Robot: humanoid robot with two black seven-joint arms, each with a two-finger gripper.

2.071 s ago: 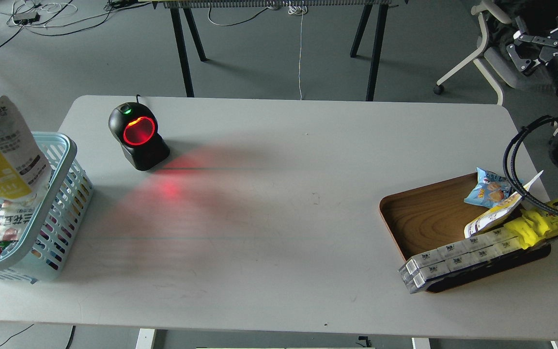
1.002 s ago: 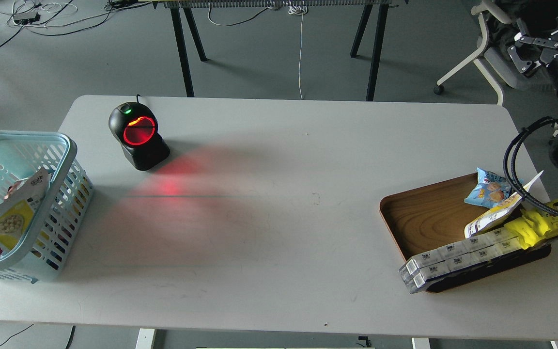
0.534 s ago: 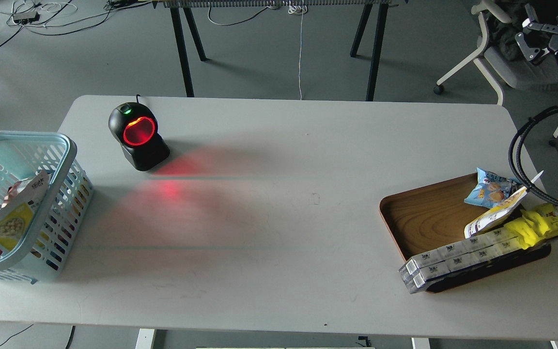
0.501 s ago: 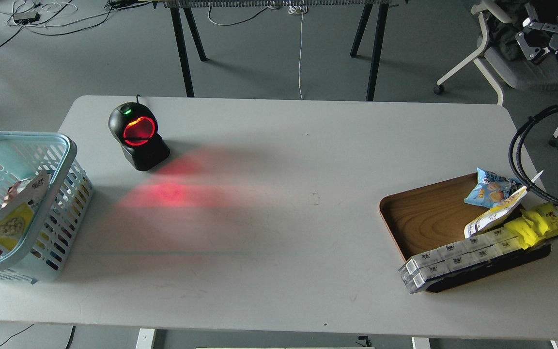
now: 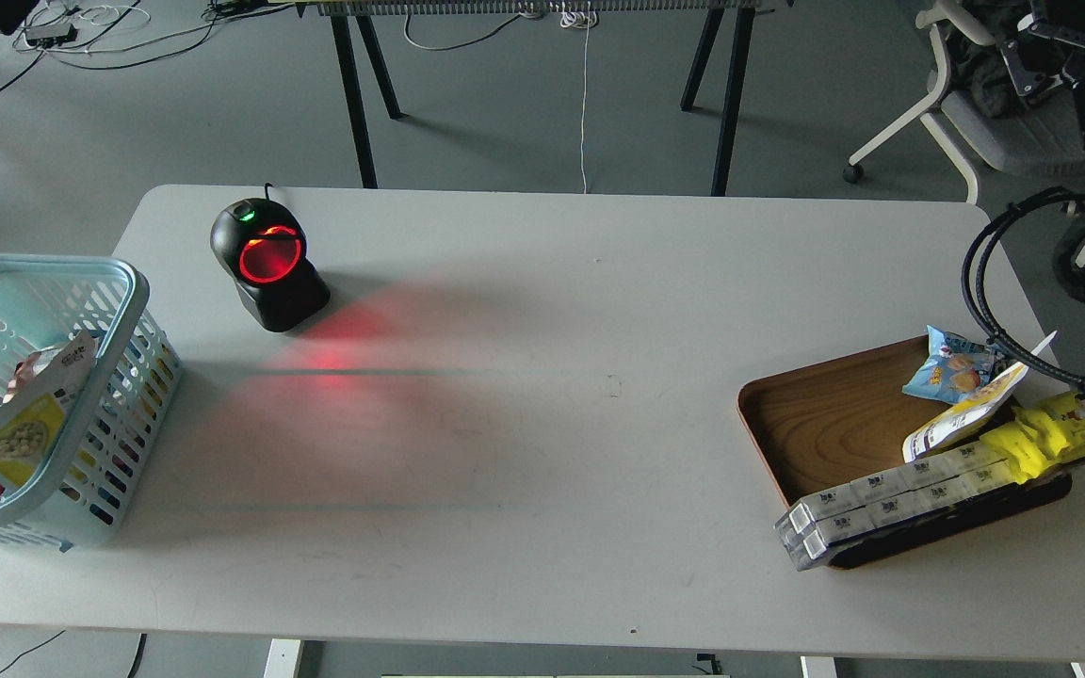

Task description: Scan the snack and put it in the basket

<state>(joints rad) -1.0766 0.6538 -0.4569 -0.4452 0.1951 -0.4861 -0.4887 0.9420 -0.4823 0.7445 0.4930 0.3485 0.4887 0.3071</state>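
Light blue basket (image 5: 133,282): stood left of barcode scanner (image 5: 267,265); held yellow snack pouch (image 5: 20,428), leaning against near wall. Wooden tray (image 5: 825,424): sat far right of scanner. Right gripper (image 5: 1056,42): raised beyond tray, finger gap indiscernible. Left gripper: partly in view at the top left edge.

Even, soft overhead light, sharp focus; the scanner (image 5: 267,266) throws red glow across the table (image 5: 542,424).

No print is legible: the snack (image 5: 20,428) in the basket (image 5: 123,282) carries dark characters too small to make out, as do the boxes (image 5: 891,490).
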